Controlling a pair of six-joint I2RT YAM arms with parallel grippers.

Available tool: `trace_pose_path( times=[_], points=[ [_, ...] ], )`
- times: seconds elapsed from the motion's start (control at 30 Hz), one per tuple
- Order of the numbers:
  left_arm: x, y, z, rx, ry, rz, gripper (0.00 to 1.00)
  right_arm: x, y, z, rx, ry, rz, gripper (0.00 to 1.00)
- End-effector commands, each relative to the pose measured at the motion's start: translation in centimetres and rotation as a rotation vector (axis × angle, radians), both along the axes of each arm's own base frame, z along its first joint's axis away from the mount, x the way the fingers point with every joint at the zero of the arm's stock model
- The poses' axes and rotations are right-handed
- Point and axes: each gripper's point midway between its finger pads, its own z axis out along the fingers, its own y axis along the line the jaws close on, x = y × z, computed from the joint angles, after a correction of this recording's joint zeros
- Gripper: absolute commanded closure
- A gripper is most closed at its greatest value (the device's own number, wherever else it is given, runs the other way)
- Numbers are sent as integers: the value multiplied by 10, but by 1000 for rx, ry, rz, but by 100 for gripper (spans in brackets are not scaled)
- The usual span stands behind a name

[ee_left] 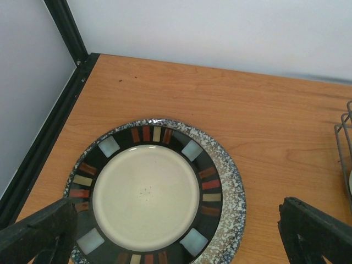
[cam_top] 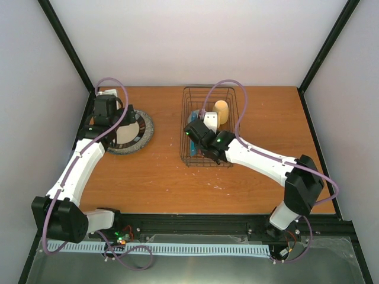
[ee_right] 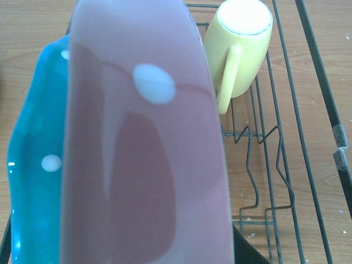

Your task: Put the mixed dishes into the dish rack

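Over on the left, the grey speckled plate [ee_left: 228, 181] lies flat on the surface [cam_top: 160, 177], face up, near the far-left corner. The left gripper [ee_left: 177, 208] hovers above it, jaws spread wide with a finger [ee_left: 41, 234] on either side of the plate's near half, holding nothing. The black frame rail [ee_left: 47, 140] runs just beside the plate's left rim, and bare surface separates its right rim from the dish rack [ee_left: 342, 148].

The rack's long axis runs from the near edge toward the far wall. The right gripper [cam_top: 199, 132] is down in its near half. From that wrist, the pink-red dotted plate [ee_right: 148, 154] stands on edge and fills the view, blurred. The fingers are hidden, so I cannot tell whether it is gripped. The blue dotted plate [ee_right: 33, 165] stands just beside it on the left. The yellow mug [ee_right: 242, 47] sits in the far half, handle toward the plates, with open slot wires on the right.
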Motion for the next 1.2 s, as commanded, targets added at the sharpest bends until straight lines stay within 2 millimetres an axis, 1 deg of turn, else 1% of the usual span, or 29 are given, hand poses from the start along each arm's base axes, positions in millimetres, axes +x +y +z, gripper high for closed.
trace_pose_path(
  times=[0.0,0.1,0.17,0.27,0.37,0.43,0.53,0.57,0.63,0.73,0.87,0.93,1.03,1.1,1.17],
  points=[
    [-1,4,11,31,-38,7,0,9,15,-13,14,-1,-5,97],
    [-2,4,10,35,-37,10,0,8,14,-24,-11,21,-8,97],
    [-3,5,9,36,-34,13,0,7,10,-27,-15,20,-25,97],
    [-4,6,11,38,-39,15,0,7,4,-16,6,-24,-39,97],
    [-3,5,14,37,-49,13,0,8,3,-2,36,-58,-34,97],
    [-2,5,16,33,-53,12,0,9,6,-2,34,-50,-19,97],
    [-2,5,17,27,-53,14,0,10,12,-12,29,-16,0,97],
    [-3,5,17,26,-54,14,0,10,14,-15,28,-4,4,95],
    [-4,5,17,30,-53,16,0,10,19,-21,30,15,16,79],
    [-7,8,16,41,-52,24,0,11,24,-22,43,21,28,70],
    [-8,9,17,45,-55,30,0,13,27,-18,51,12,34,65],
    [-8,9,16,42,-53,30,0,13,26,-14,50,3,29,60],
    [-7,9,15,42,-51,35,0,13,21,-9,49,-12,16,56],
    [-7,10,15,39,-52,38,0,13,18,-2,54,-31,6,51],
    [-7,9,16,32,-54,39,0,13,14,5,62,-51,-4,50]
  ],
)
